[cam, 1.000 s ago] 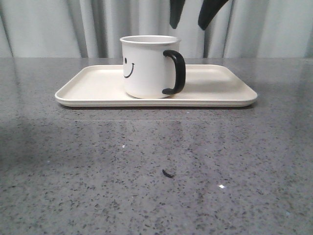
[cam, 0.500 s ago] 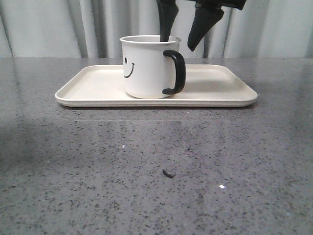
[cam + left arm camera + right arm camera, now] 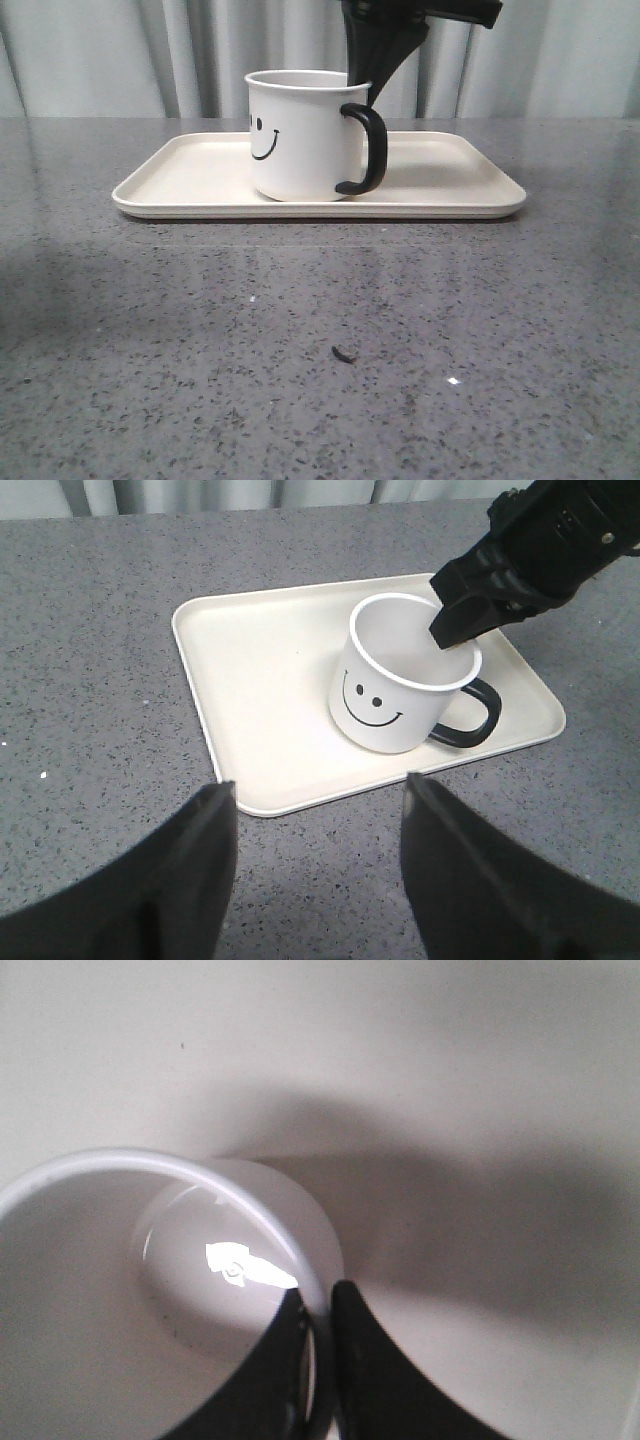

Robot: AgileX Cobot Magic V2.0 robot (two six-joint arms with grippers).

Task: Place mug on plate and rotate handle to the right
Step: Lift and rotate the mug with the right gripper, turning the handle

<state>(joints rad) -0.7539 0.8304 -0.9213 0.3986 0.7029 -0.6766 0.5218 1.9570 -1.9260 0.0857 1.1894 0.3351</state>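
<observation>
The white mug [image 3: 300,140] with a black smiley face stands upright on the cream plate [image 3: 200,170], near its middle. Its black handle [image 3: 368,150] points toward the camera and partly to the right in the front view. My right gripper [image 3: 363,85] comes down from above and is shut on the mug's rim just above the handle, one finger inside and one outside. This shows in the right wrist view [image 3: 318,1295] and the left wrist view [image 3: 455,635]. My left gripper [image 3: 318,790] is open and empty, above the table in front of the plate [image 3: 260,680].
The plate lies on a speckled grey table [image 3: 150,330] with a pale curtain behind. A small dark speck [image 3: 343,354] lies on the table in front of the plate.
My right gripper came down from above the mug and closed on its rim by the handle. The mug has turned slightly, showing more of the smiley face.
</observation>
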